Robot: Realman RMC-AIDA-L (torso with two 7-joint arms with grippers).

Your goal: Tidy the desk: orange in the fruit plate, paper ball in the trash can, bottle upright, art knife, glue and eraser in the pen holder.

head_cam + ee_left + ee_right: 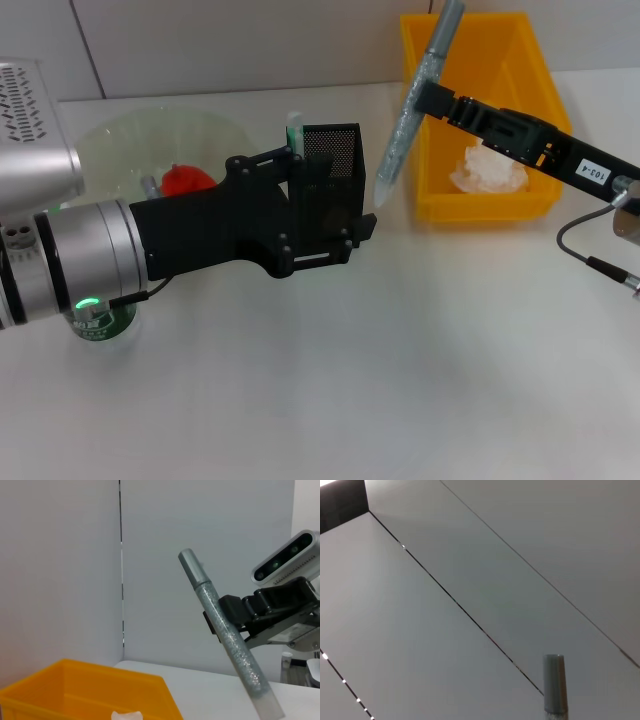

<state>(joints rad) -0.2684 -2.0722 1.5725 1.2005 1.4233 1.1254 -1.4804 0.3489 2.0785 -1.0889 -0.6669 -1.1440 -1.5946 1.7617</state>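
Yellow trash can (pixel 540 205) with the white paper ball (pixel 488 172) inside; black mesh pen holder (pixel 330 165) with a green-capped item poking out; clear fruit plate (pixel 115 145) with the orange (pixel 187 180). Right gripper (pixel 432 98) clamped on the glitter glue pen (pixel 412 105), held tilted, tip just beside the holder. Left gripper (pixel 345 235) against the holder; finger state unclear.

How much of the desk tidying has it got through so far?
Looks done: orange on the fruit plate, paper ball in the yellow trash can, green bottle seemingly upright. In hand: the right gripper holds the glitter glue tilted above the pen holder, which the left gripper is at. Knife and eraser: unclear.
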